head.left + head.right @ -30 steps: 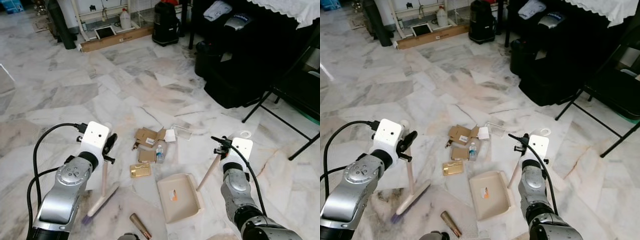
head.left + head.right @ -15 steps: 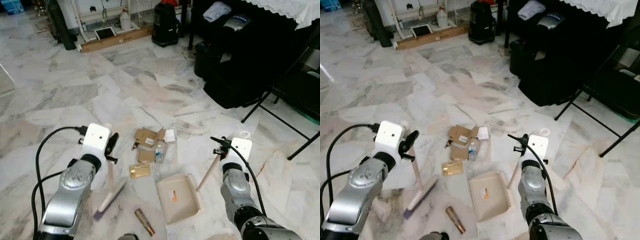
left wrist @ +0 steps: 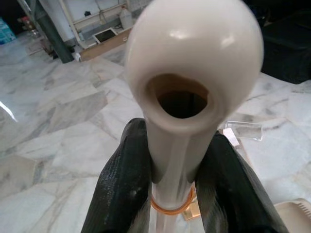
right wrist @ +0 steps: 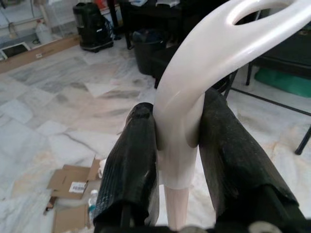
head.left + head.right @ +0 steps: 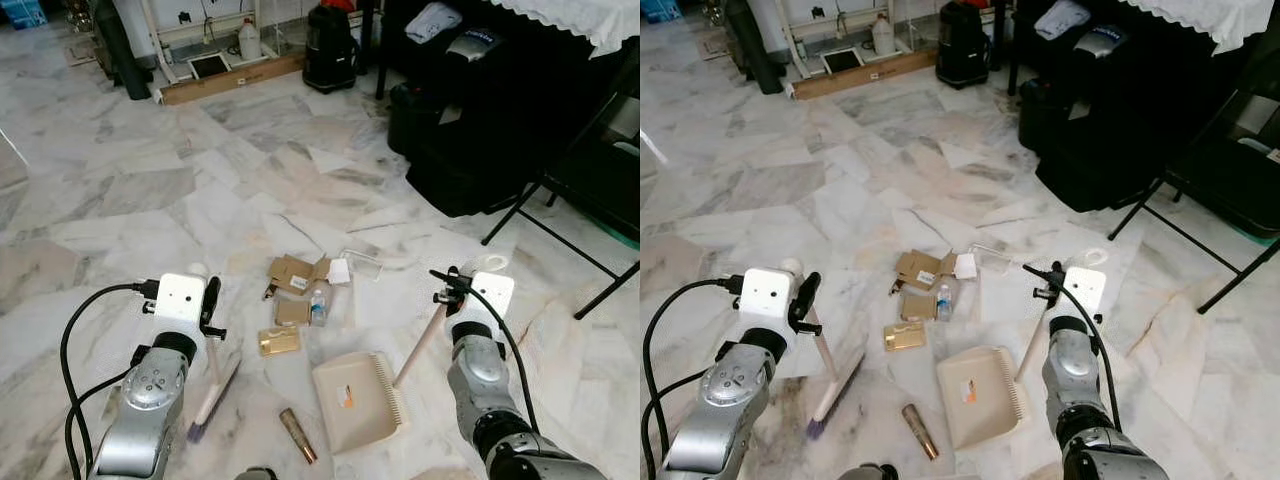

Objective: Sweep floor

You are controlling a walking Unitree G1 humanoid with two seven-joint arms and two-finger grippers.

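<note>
My left gripper is shut on the cream handle of a hand brush. The brush's head, with purple bristles, rests on the marble floor left of the litter. My right gripper is shut on the looped handle of a cream dustpan, which lies flat on the floor with a small scrap in it. Above the pan lie cardboard pieces, a small bottle and a gold packet. A brown tube lies between the brush head and the pan.
Black bags and furniture crowd the back right, with a folding chair's legs reaching onto the floor. A black canister, a long box and a jug stand at the back. Open marble floor stretches left.
My left gripper has turned a little and the brush head has swung a little right. The brown tube now lies slightly closer to the dustpan. The right gripper still holds the dustpan's handle.
</note>
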